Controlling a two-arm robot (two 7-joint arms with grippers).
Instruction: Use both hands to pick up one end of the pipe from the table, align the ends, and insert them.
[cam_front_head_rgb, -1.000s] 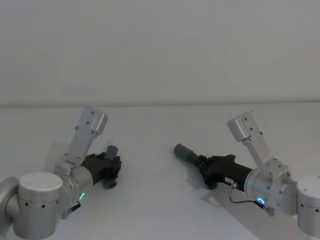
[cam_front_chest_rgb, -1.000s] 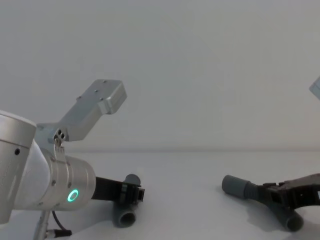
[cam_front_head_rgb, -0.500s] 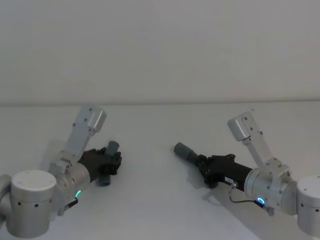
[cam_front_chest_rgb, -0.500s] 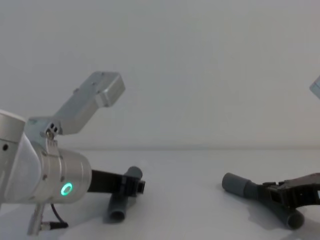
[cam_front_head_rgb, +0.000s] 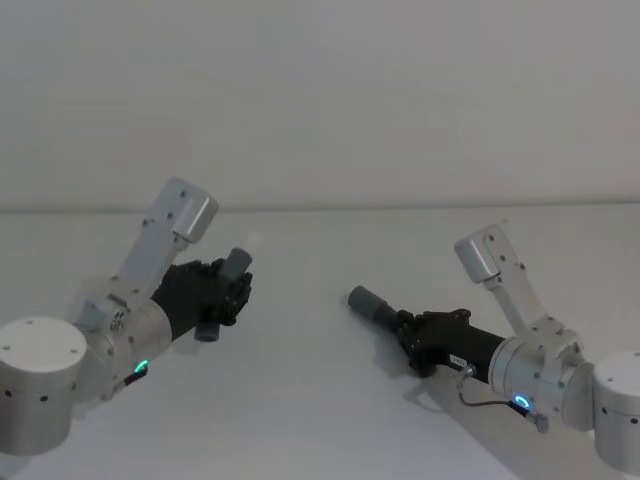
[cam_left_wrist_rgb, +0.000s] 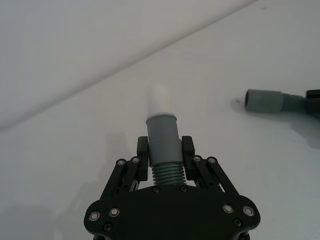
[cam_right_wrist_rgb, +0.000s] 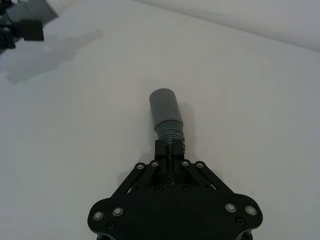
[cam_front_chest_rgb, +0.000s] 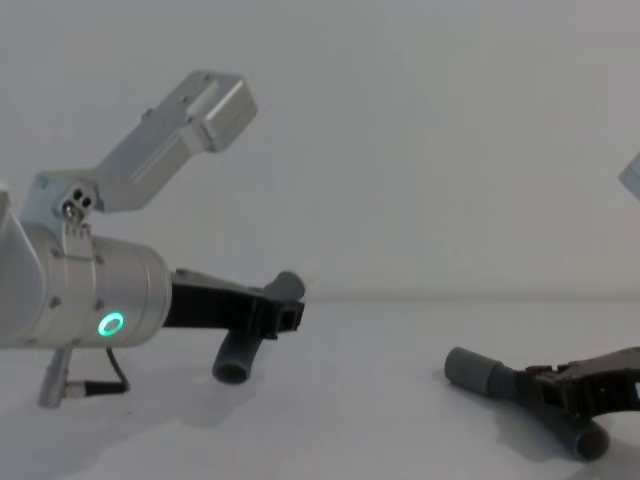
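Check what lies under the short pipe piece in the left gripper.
Bare table and the piece's shadow: the short pipe piece appears to hang clear of the surface in the left gripper. The fingers hide the sides of its middle.

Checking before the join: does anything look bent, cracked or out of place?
Nothing stands out. The left claw grips the short pipe, raised off the table and tilted tip-up; the right claw grips the long pipe low by the table. Both pieces look whole; they are just not lined up yet.
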